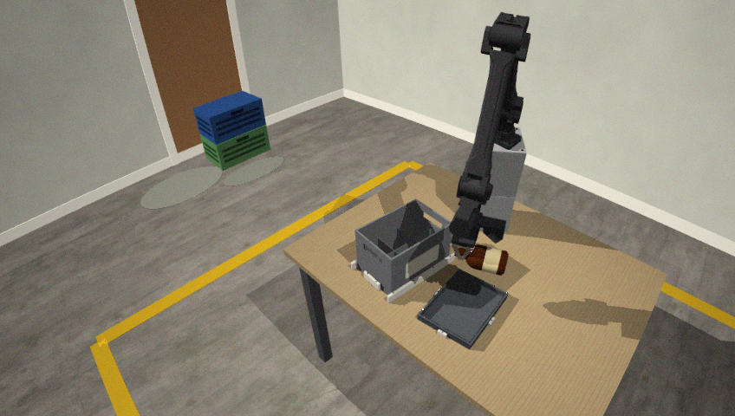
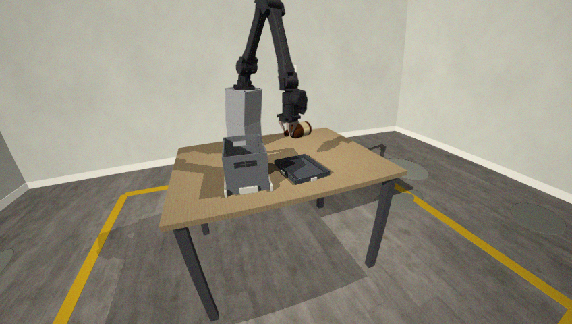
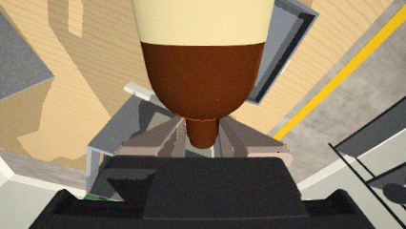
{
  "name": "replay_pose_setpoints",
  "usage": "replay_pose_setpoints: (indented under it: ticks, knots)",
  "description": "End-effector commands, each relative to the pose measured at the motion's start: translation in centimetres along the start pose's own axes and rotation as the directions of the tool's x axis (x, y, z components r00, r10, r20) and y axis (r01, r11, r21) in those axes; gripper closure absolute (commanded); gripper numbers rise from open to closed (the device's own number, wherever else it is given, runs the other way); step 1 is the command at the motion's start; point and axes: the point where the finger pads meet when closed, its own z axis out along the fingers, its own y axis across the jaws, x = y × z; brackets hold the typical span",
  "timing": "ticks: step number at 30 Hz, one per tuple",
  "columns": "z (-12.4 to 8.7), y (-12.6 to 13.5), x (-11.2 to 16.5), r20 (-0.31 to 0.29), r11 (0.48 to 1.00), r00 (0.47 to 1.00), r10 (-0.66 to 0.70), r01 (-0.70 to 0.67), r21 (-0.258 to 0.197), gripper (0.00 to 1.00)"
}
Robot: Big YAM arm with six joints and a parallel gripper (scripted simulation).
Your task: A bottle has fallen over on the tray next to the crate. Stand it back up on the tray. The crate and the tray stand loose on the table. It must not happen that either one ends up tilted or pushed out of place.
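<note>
My gripper is shut on the neck of a brown bottle with a cream label. It holds the bottle in the air, lying roughly level, above the table behind the tray, to the right of the crate. In the wrist view the fingers clamp the narrow neck, and the bottle body fills the upper middle. It also shows in the exterior view, behind the tray. The dark flat tray lies on the table with nothing on it; it also shows in the exterior view.
A grey open crate stands on white feet just left of the tray, seen also in the exterior view. The arm's grey base pedestal stands behind. Blue and green crates are stacked on the floor by the door.
</note>
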Motion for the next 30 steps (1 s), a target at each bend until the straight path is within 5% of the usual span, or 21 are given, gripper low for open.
replay_pose_setpoints:
  ticks: [1, 30]
  knots:
    - [-1.41, -1.04, -0.62, 0.002, 1.000, 1.000, -0.003, 0.003, 0.030, 1.00]
    - [-1.55, -1.50, -0.66, -0.151, 0.999, 0.988, 0.006, 0.001, 0.049, 1.00]
